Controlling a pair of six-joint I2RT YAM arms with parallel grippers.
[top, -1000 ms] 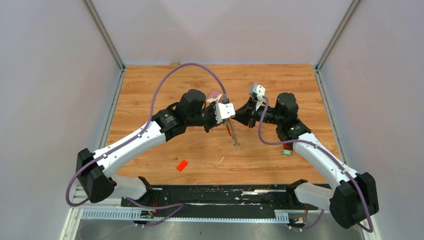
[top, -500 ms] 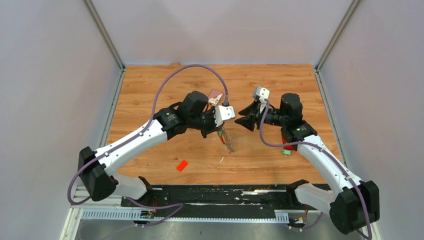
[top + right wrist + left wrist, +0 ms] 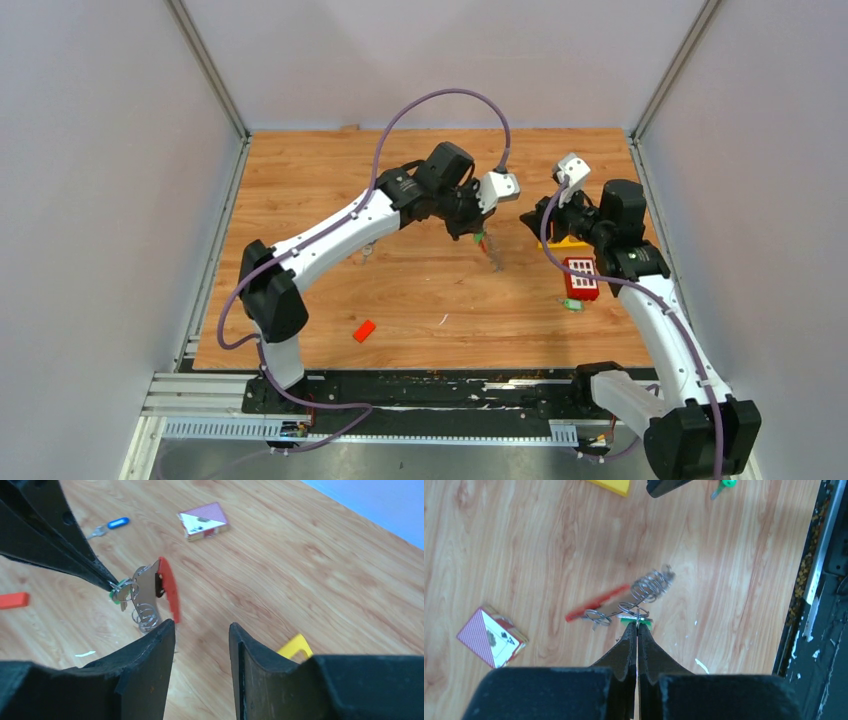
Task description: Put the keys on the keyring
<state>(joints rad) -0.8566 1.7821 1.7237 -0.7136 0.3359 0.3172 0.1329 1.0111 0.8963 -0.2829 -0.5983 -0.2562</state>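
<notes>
Left gripper (image 3: 483,236) shifted right, pinching keyring (image 3: 649,585) (clearer wrist-side)

Table (image 3: 420,300) smooth wood-grain; keyring (image 3: 646,587) shiny metal; left pincer (image 3: 637,628) matt black.

Wooden table (image 3: 290,170), pale grey walls (image 3: 100,150)

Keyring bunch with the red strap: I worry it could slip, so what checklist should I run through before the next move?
1. Left gripper shut on the keyring bunch of red curved strap, grey jagged strip and wire coil: ok.
2. Bunch hanging clear of the wooden table: ok.
3. Right gripper open and empty: ok.
4. Small green piece at the pinch threaded on a ring: cannot tell.
5. Blue-tagged silver key lying free: ok.
6. Green-tagged silver key lying free near the red square block with white buttons: ok.
</notes>
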